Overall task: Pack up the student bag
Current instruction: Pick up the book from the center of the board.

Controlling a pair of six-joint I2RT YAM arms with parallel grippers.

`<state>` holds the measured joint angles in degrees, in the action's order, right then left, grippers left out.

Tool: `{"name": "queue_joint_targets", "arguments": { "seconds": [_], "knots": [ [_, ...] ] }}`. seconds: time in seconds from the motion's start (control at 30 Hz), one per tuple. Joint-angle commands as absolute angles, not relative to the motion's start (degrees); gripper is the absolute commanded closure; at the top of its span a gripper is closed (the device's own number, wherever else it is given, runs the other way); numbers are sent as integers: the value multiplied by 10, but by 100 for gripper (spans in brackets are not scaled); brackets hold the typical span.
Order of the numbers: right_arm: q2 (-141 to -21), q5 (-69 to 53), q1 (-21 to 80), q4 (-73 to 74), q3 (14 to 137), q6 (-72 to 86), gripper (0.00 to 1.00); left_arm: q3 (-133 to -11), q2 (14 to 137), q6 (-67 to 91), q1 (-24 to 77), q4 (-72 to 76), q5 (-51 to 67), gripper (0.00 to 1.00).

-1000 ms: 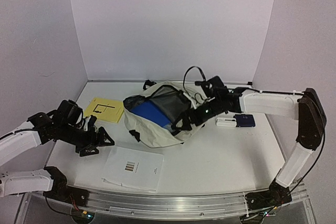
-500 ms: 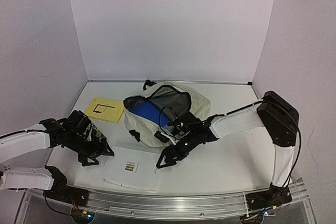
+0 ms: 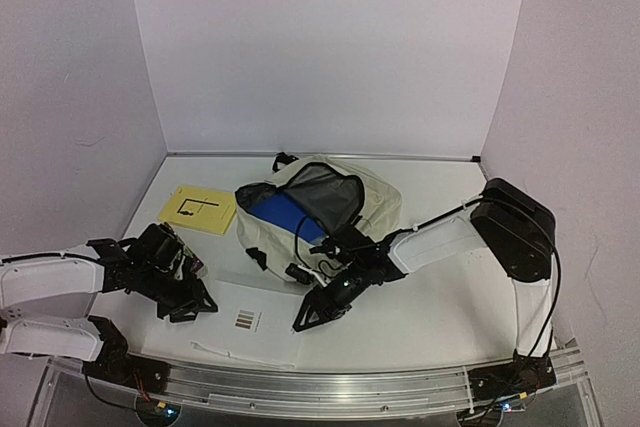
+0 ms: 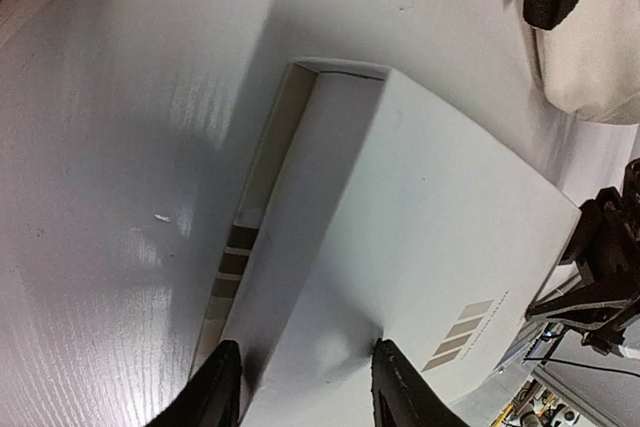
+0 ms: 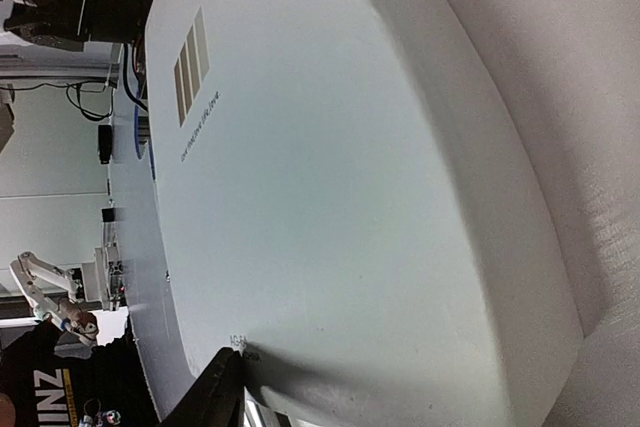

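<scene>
Left claw (image 3: pixel 190 299): about half closed, fingers (image 4: pixel 395 385) closing around the left edge of the white paper booklet (image 3: pixel 255 332).
Right claw (image 3: pixel 312 315): at the booklet's right edge; cannot tell how far open.
Cream-beige fabric student bag (image 3: pixel 372 205): lies unzipped just behind, on the white surface (image 3: pixel 440 297).

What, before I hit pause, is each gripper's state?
Left gripper: closing on the white booklet's edge.
Right gripper: partly open, closing at the booklet's right edge.

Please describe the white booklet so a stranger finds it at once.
Start at the cream student bag in the middle of the table. Toward the near edge, in front of it, lies the white booklet, the only item with three brown bars on its cover.
</scene>
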<state>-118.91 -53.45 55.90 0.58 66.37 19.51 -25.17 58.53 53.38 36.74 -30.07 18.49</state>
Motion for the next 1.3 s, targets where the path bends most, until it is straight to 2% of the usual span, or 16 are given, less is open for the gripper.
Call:
{"name": "queue_joint_targets", "arguments": {
  "seconds": [0.0, 0.1, 0.3, 0.47, 0.67, 0.77, 0.8, 0.93, 1.0, 1.07, 1.13, 1.2, 1.27],
  "knots": [
    [-1151, -540, 564, -27, 671, 186, 68, -263, 570, 533, 397, -220, 224, 64],
    [-1104, -538, 564, -22, 654, 173, 76, -273, 565, 527, 411, -216, 221, 73],
    [-1016, -529, 543, 29, 640, 139, 88, -300, 571, 513, 432, -200, 213, 81],
    [-976, -515, 512, 63, 648, 111, 100, -333, 608, 497, 446, -158, 212, 91],
    [-928, -497, 467, 114, 680, 82, 100, -391, 645, 465, 463, -142, 197, 96],
    [-909, -473, 456, 142, 694, 53, 83, -414, 655, 448, 463, -131, 189, 96],
    [-906, -469, 455, 146, 695, 48, 83, -421, 662, 443, 463, -126, 188, 96],
    [-911, -448, 455, 152, 704, 39, 88, -448, 697, 429, 463, -98, 197, 97],
    [-920, -435, 446, 161, 717, 34, 100, -459, 713, 423, 463, -89, 200, 97],
    [-924, -438, 429, 173, 731, 32, 100, -462, 717, 418, 463, -85, 193, 92],
    [-926, -444, 412, 204, 755, 16, 100, -464, 713, 411, 463, -90, 181, 80],
    [-928, -442, 399, 254, 787, -23, 100, -469, 701, 398, 463, -102, 167, 64],
    [-921, -445, 394, 278, 807, -43, 100, -472, 690, 384, 462, -117, 148, 42]
  ]
}}
